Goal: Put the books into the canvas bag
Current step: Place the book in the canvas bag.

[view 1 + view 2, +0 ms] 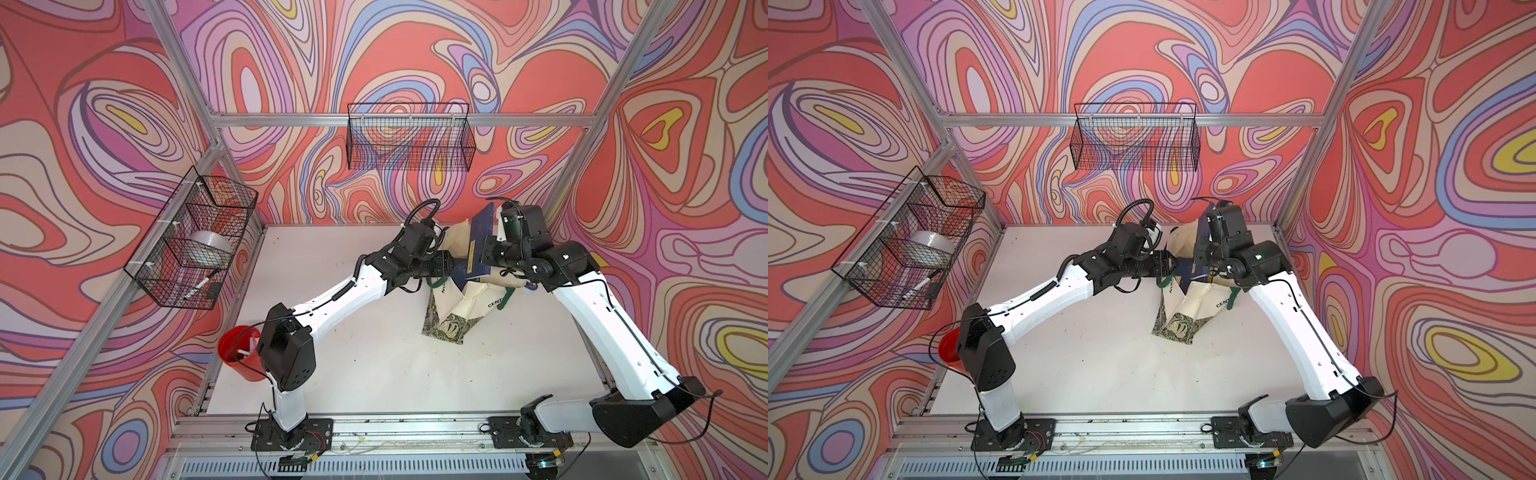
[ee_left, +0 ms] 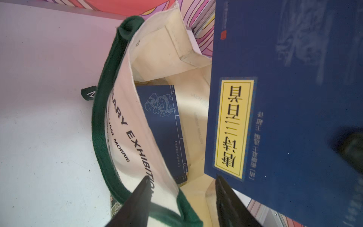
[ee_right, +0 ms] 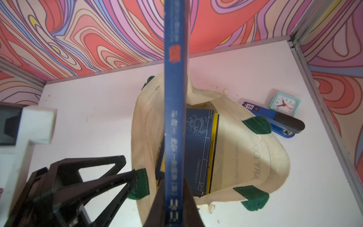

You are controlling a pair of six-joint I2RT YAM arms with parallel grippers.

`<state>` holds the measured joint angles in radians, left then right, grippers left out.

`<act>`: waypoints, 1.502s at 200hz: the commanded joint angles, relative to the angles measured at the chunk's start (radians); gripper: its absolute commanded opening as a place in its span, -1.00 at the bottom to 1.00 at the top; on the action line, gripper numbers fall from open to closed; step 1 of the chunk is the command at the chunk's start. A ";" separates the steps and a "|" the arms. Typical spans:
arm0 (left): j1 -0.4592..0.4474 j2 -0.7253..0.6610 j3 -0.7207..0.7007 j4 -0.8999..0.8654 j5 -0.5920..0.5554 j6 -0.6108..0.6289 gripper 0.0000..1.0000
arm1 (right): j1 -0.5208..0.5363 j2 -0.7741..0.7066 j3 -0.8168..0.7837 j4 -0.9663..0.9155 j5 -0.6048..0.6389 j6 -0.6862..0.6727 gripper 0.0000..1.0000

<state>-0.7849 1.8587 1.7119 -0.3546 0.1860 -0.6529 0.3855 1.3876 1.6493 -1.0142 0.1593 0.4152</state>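
The walls (image 1: 415, 50) all around are covered in big swirly shapes in red, pink, purple, blue and yellow. Shiny gray metal bars (image 1: 291, 120) run along the walls and up the corners. A flat white table (image 1: 374, 365) fills the bottom of the space, and it has small dark marks on it. A long black wire basket (image 1: 409, 137) hangs on the back wall. A deeper wire basket (image 1: 195, 241) hangs on a side wall. The light is bright and even.
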 commanded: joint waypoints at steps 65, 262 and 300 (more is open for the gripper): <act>-0.002 0.053 0.043 -0.127 -0.057 0.062 -0.21 | -0.152 0.129 0.046 -0.073 -0.370 0.045 -1.00; -0.001 -0.030 0.026 -0.122 -0.096 0.150 -0.22 | -0.257 0.231 -0.246 0.248 -0.505 0.062 -0.05; 0.002 -0.083 0.022 -0.128 -0.127 0.211 -0.08 | -0.256 0.118 -0.173 0.181 -0.352 0.008 0.11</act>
<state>-0.7849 1.8465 1.7397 -0.4557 0.0971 -0.5026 0.1307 1.6089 1.4075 -0.8066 -0.3080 0.4686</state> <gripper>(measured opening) 0.436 0.546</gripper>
